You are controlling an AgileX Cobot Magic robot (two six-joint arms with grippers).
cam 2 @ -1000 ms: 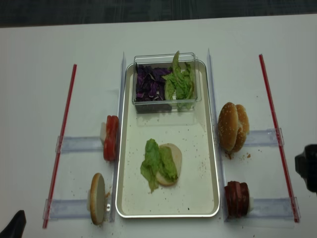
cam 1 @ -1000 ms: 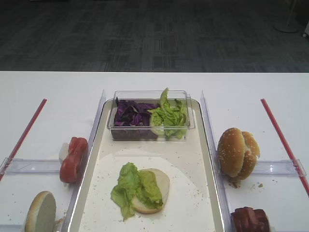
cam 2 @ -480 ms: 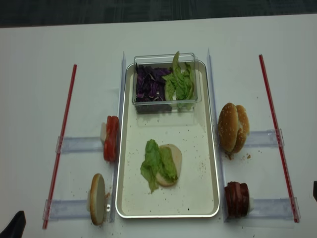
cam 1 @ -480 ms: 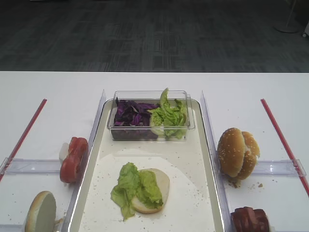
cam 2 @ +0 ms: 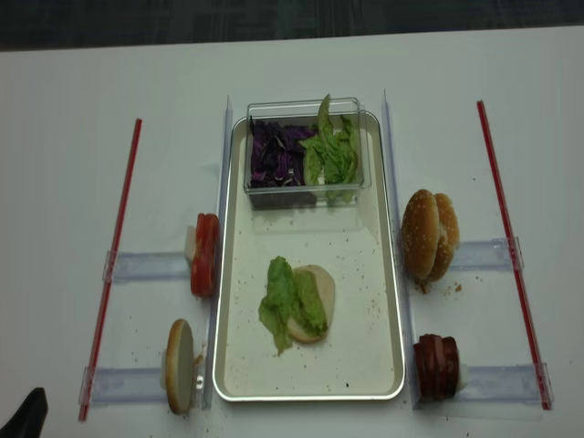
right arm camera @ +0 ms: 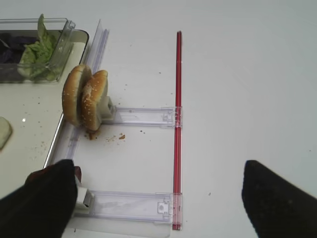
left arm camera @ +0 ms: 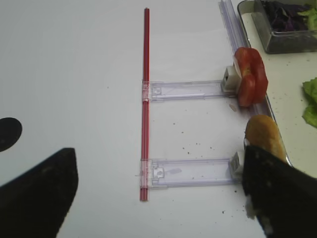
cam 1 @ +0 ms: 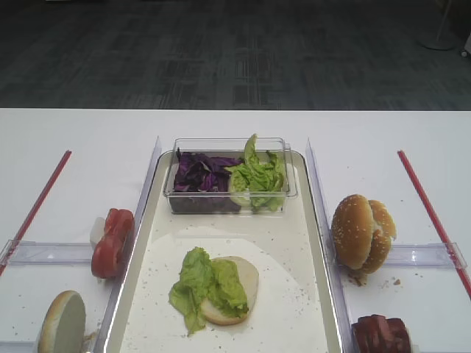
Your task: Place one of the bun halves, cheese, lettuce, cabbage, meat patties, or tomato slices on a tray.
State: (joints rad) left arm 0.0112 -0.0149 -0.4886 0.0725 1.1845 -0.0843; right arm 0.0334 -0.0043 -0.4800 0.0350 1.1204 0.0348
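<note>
White worktop (cam 2: 73,137), long silver tray (cam 2: 392,274) centred, long axis running away from the robot. On its floor: pale bun half (cam 2: 315,301) under lettuce (cam 2: 281,297). Right end effector (right arm camera: 158,198) released, fingers spread wide, empty; meat patties (cam 2: 436,367) just inboard of its left finger, nearest candidate. Left end effector (left arm camera: 158,198) likewise spread, beside the spare bun half (left arm camera: 265,139).
</note>
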